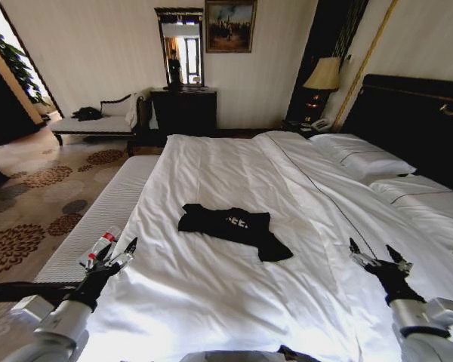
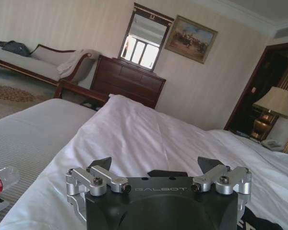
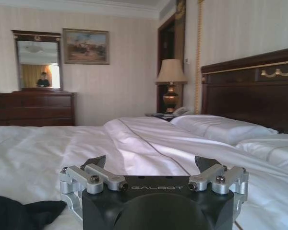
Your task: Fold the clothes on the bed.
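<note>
The clothes (image 1: 232, 228), one black top with white lettering, lie crumpled in the middle of the white bed (image 1: 234, 173). My left gripper (image 1: 118, 254) hovers open over the bed's near left edge, well short of the top. Over the near right part of the duvet my right gripper (image 1: 377, 255) is open too, and empty. The left wrist view shows the open left gripper (image 2: 156, 166) above the duvet, with a sliver of the black top (image 2: 262, 224) below it. From the right wrist, the open right gripper (image 3: 150, 164) has the clothes (image 3: 20, 213) off to one side.
A grey bench (image 1: 98, 219) runs along the bed's left side, with a plastic bottle (image 1: 98, 249) near my left gripper. Pillows (image 1: 362, 160) and a dark headboard (image 1: 415, 121) stand at right. A dresser (image 1: 183, 111), chaise (image 1: 98, 122) and lamp (image 1: 322, 75) line the far wall.
</note>
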`<state>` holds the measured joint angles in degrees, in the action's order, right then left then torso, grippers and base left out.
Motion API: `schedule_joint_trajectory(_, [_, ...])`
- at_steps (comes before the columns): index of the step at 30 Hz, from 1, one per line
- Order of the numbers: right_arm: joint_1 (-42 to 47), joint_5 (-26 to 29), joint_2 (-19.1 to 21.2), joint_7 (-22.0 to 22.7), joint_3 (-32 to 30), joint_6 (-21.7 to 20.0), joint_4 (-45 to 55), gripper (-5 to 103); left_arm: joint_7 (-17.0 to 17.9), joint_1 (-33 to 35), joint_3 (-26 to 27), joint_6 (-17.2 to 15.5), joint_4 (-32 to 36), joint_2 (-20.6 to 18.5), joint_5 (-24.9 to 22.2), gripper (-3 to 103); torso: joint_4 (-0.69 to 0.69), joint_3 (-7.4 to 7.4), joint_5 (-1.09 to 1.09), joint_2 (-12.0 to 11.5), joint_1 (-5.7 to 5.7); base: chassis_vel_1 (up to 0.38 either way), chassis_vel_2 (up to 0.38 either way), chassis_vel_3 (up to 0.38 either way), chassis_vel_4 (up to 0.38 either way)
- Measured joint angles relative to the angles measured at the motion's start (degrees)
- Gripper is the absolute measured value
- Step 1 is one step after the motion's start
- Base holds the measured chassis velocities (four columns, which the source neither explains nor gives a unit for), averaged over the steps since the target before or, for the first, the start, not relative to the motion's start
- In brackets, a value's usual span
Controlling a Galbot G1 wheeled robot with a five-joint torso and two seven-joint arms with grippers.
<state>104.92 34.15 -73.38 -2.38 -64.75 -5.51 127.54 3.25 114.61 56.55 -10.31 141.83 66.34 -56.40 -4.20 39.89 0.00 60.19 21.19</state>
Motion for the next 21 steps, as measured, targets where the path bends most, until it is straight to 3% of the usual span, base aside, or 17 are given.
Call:
schedule_joint_trajectory(4, [-0.8, 0.8, 4.5, -0.6, 1.7, -0.9, 0.0, 100, -0.8, 0.1, -0.4, -0.1, -1.0, -0.4, 0.5, 100, -0.01, 0.00, 0.01, 0.0, 0.00, 0.000, 0.000, 0.000, 0.000])
schedule_joint_trajectory(8, [-4.8, 5.1, 13.9, -1.0, 6.0, -4.3, -0.8, 100, -1.6, 0.3, -1.9, -0.1, -2.6, -1.2, 1.0, 100, 0.03, 0.00, 0.00, 0.0, 0.00, 0.000, 0.000, 0.000, 0.000])
schedule_joint_trajectory(10, [-5.5, 5.6, 15.0, -1.0, 6.9, -4.7, -1.1, 100, -1.6, 0.3, -2.1, -0.1, -2.8, -1.4, 1.1, 100, 0.03, 0.00, 0.00, 0.0, 0.00, 0.000, 0.000, 0.000, 0.000])
schedule_joint_trajectory(11, [-8.0, 7.2, 18.2, -1.2, 10.3, -5.7, -2.5, 100, -1.8, 0.0, -3.1, 0.0, -3.7, -2.4, 1.6, 100, 0.01, 0.01, 0.02, 0.0, 0.00, 0.000, 0.000, 0.000, 0.000])
schedule_joint_trajectory(13, [-10.6, 8.4, 20.5, -1.5, 13.4, -6.2, -4.1, 100, -1.7, -0.7, -4.3, 0.0, -4.5, -3.4, 2.0, 100, 0.02, 0.01, 0.01, 0.0, 0.01, 0.000, 0.000, 0.000, 0.000])
schedule_joint_trajectory(19, [-18.6, 10.7, 25.2, -2.9, 21.6, -7.4, -10.0, 100, -0.5, -2.5, -8.0, -0.3, -6.4, -5.2, 3.4, 100, 0.00, 0.01, 0.00, 0.0, 0.01, 0.000, 0.000, 0.000, 0.000])
schedule_joint_trajectory(21, [-23.9, 9.9, 27.3, -3.2, 28.2, -7.8, -13.3, 100, -0.3, -2.3, -9.6, -0.3, -7.2, -5.2, 4.9, 100, 0.01, 0.01, 0.01, 0.0, 0.01, 0.000, 0.000, 0.000, 0.000])
